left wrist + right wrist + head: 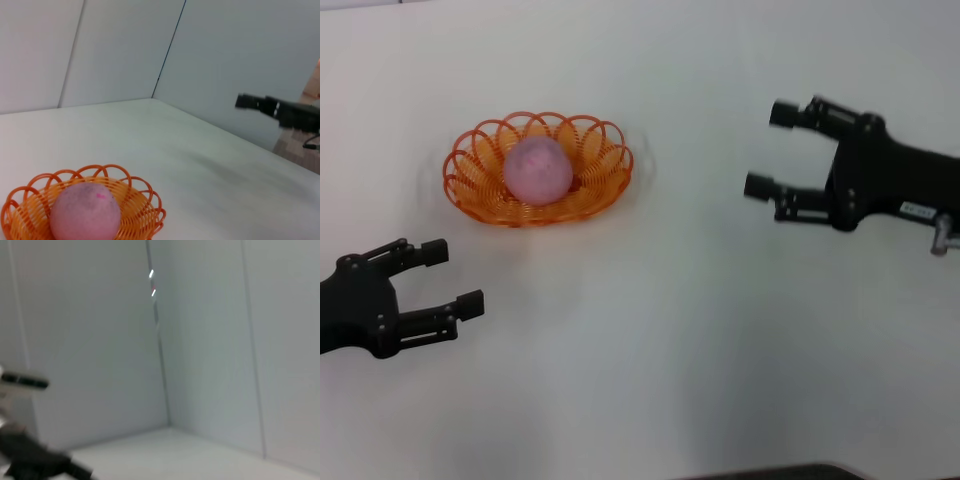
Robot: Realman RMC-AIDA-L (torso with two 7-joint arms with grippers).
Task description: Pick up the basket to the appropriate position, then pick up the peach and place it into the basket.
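The orange wire basket (480,178) sits on the white table, left of centre. The pink peach (537,169) rests inside it. Both also show in the left wrist view, the basket (142,207) and the peach (85,212). My left gripper (452,279) is open and empty, near the front left, apart from the basket. My right gripper (770,150) is open and empty, raised to the right of the basket, well clear of it. The right arm also shows far off in the left wrist view (280,111).
The white table (660,340) spreads around the basket. Pale walls meet in a corner behind it (152,95). The right wrist view shows only walls, a strip of the table and dark blurred shapes (35,455) at its left and lower left.
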